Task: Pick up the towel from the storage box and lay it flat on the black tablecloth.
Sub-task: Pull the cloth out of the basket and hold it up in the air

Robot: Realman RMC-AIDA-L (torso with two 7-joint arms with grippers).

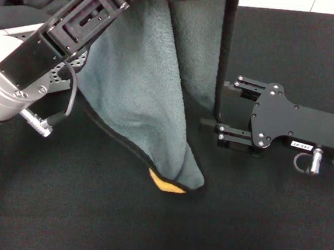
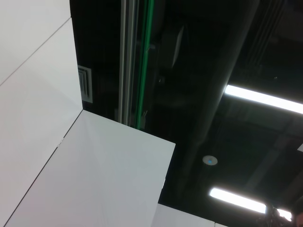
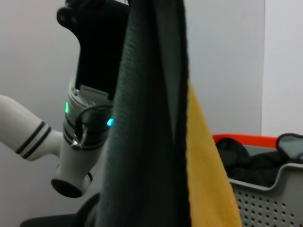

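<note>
Here our right gripper [image 1: 215, 113] has its jaws apart around the towel's [image 1: 141, 87] hanging black-bordered edge, not yet closed. Our left gripper sits above the head view's top edge, its jaws closed on the towel, which hangs from there. The towel dangles grey-green side toward us, its lowest corner touching the black tablecloth [image 1: 264, 215]. The storage box [image 3: 270, 198] stands behind. We judge we are mid-spread: next, pinch that edge, then draw both grippers apart and lower.
</note>
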